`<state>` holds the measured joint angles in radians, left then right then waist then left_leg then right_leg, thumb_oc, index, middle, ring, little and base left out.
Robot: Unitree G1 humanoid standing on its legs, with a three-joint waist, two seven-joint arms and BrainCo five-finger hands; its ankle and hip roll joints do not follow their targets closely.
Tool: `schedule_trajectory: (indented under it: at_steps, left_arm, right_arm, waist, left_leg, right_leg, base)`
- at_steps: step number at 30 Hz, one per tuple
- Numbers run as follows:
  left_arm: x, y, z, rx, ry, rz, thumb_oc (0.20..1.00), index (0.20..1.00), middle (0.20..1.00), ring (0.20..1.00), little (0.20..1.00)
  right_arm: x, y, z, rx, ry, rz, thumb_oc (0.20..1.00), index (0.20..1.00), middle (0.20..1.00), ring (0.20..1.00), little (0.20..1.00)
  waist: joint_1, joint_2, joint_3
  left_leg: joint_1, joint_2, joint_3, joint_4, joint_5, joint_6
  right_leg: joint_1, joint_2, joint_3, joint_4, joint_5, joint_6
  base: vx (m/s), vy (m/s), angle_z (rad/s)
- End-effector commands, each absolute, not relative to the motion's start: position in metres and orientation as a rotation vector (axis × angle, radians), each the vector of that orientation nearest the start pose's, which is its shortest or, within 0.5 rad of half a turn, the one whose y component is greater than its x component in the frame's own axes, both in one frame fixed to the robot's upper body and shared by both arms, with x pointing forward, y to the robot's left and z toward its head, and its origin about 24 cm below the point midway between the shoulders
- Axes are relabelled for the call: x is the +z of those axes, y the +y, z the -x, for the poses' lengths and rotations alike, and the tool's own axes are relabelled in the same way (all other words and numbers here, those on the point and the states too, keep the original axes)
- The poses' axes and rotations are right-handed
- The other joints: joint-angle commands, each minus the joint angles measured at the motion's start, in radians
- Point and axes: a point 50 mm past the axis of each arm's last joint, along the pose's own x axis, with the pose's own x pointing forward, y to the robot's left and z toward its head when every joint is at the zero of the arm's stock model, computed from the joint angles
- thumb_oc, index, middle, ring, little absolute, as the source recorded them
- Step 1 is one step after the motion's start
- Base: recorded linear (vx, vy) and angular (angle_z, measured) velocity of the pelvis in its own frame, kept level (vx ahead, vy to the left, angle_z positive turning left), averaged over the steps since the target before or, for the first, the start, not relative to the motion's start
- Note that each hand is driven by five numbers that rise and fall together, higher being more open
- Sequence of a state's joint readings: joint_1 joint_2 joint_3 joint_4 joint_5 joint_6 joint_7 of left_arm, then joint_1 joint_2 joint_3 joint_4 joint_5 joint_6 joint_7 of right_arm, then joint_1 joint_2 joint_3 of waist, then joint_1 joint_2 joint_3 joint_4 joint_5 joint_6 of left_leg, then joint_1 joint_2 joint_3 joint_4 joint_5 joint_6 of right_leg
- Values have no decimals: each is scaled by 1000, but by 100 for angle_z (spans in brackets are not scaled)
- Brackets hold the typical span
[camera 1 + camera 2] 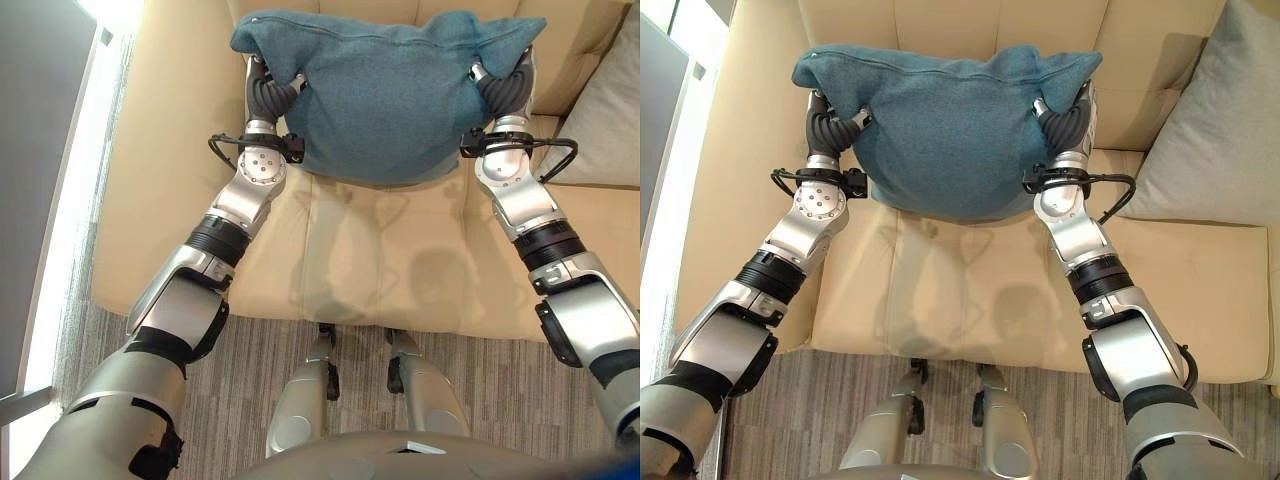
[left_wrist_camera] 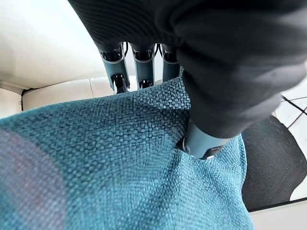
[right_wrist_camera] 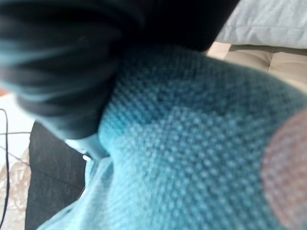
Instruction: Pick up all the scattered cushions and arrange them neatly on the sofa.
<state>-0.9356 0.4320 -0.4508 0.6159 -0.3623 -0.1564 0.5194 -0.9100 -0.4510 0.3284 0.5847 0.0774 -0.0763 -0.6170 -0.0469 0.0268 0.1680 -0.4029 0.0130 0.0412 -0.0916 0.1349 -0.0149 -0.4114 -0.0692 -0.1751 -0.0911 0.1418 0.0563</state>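
Holding teal cushion (image 1: 385,95) up over sofa (image 1: 380,260) seat, near backrest. Left robot hand (image 1: 272,92) & right robot hand (image 1: 505,85) each pinch an upper corner, fingers curled into fabric. Grey cushion (image 1: 1215,130) sits at sofa's right end. Looks soft, light, floppy w/ grippy weave; sags btw grips, so corner holds seem best.
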Motion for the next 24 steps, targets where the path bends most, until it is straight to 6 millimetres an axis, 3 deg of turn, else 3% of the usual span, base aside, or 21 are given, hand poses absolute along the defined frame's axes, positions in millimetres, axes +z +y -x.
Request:
schedule_trajectory:
  at_steps: [1, 2, 3, 4, 5, 10, 12, 17, 21, 24]
  left_arm:
    - [235, 130, -390, 129, -570, -208, 200, 200, 200, 200, 200]
    - [235, 131, -392, 133, -563, -218, 200, 200, 200, 200, 200]
    - [236, 134, -394, 149, -555, -226, 476, 476, 476, 476, 476]
    - [238, 136, -396, 161, -550, -232, 1000, 1000, 1000, 1000, 1000]
    - [244, 141, -399, 182, -548, -258, 1000, 1000, 1000, 1000, 1000]
    - [269, 159, -406, 253, -559, -349, 1000, 1000, 1000, 1000, 1000]
    - [285, 178, -408, 325, -559, -396, 1000, 1000, 1000, 1000, 1000]
    - [308, 197, -408, 411, -569, -435, 1000, 1000, 1000, 1000, 1000]
    - [315, 206, -404, 445, -589, -434, 1000, 1000, 1000, 1000, 1000]
    - [308, 210, -398, 436, -620, -429, 1000, 1000, 1000, 1000, 1000]
  right_arm:
    - [248, -155, -388, -352, -625, 392, 200, 200, 200, 200, 200]
    - [246, -154, -390, -345, -612, 406, 200, 200, 200, 200, 200]
    - [246, -155, -392, -342, -597, 429, 200, 200, 200, 200, 200]
    - [247, -155, -394, -340, -588, 444, 520, 520, 520, 520, 520]
    - [253, -156, -398, -346, -580, 487, 1000, 1000, 1000, 1000, 1000]
    - [273, -167, -406, -394, -562, 595, 1000, 1000, 1000, 1000, 1000]
    - [285, -183, -409, -463, -540, 649, 1000, 1000, 1000, 1000, 1000]
    - [299, -205, -408, -584, -508, 681, 1000, 1000, 1000, 1000, 1000]
    - [301, -220, -405, -649, -500, 681, 1000, 1000, 1000, 1000, 1000]
    - [287, -231, -401, -668, -483, 610, 1000, 1000, 1000, 1000, 1000]
  waist:
    - [10, -39, -90]
    - [10, -40, -91]
    - [10, -42, -92]
    - [11, -43, -92]
    - [12, -45, -89]
    - [16, -46, -76]
    - [18, -48, -70]
    - [20, -47, -68]
    - [20, -46, -69]
    - [20, -48, -75]
  left_leg:
    - [-23, 3, -23, 4, -56, -87]
    - [-25, 2, -23, 4, -55, -87]
    - [-31, 2, -24, 4, -53, -88]
    - [-34, 2, -25, 4, -52, -88]
    - [-38, 3, -26, 4, -48, -90]
    - [-43, 4, -25, 4, -40, -93]
    - [-45, 5, -25, 4, -38, -94]
    - [-50, 4, -27, 4, -36, -94]
    - [-49, 5, -30, 4, -37, -94]
    - [-32, 6, -29, 4, -46, -93]
  right_leg:
    - [-34, -48, -12, 4, -12, 124]
    - [-37, -48, -13, 4, -11, 124]
    - [-42, -47, -14, 4, -9, 125]
    - [-45, -47, -15, 4, -8, 125]
    - [-48, -45, -17, 4, -6, 126]
    - [-53, -44, -20, 4, 0, 129]
    - [-56, -44, -22, 4, 3, 132]
    - [-60, -42, -22, 4, 5, 135]
    - [-59, -41, -22, 4, 3, 135]
    - [-43, -42, -23, 4, -5, 134]
  base:
    - [0, 0, 0]
    - [0, 0, 0]
    - [-16, -34, -1]
    - [-22, -48, 1]
    - [-18, -36, 0]
    - [-14, -14, 3]
    - [0, 0, 0]
    - [0, 0, 0]
    - [0, 0, 0]
    - [12, 3, 0]
